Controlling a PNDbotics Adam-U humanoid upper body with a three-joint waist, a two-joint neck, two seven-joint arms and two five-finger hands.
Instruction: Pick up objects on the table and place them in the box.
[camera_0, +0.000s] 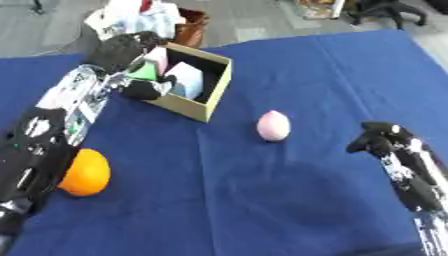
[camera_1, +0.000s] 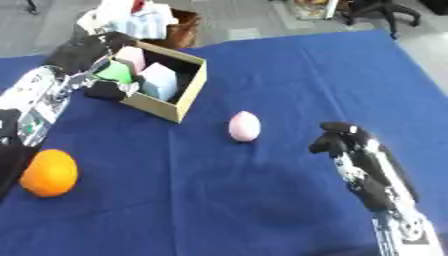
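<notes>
My left hand (camera_0: 127, 50) reaches over the near left corner of an open cardboard box (camera_0: 213, 90). Its fingers and thumb are open by a green block (camera_0: 143, 71), which lies just inside the box's rim. Inside the box also lie a pink block (camera_0: 158, 58) and a pale blue-white block (camera_0: 185, 78). A pink egg-shaped thing (camera_0: 273, 125) stands on the blue cloth in the middle. An orange (camera_0: 85, 173) lies at the left, beside my left forearm. My right hand (camera_0: 378, 139) hovers low at the right with relaxed, slightly bent fingers and holds nothing.
A blue cloth (camera_0: 262, 200) covers the table. Behind the box, off the table, stands a brown basket (camera_0: 191, 30) with white stuff. A chair base (camera_0: 385, 10) shows at the far right on the grey floor.
</notes>
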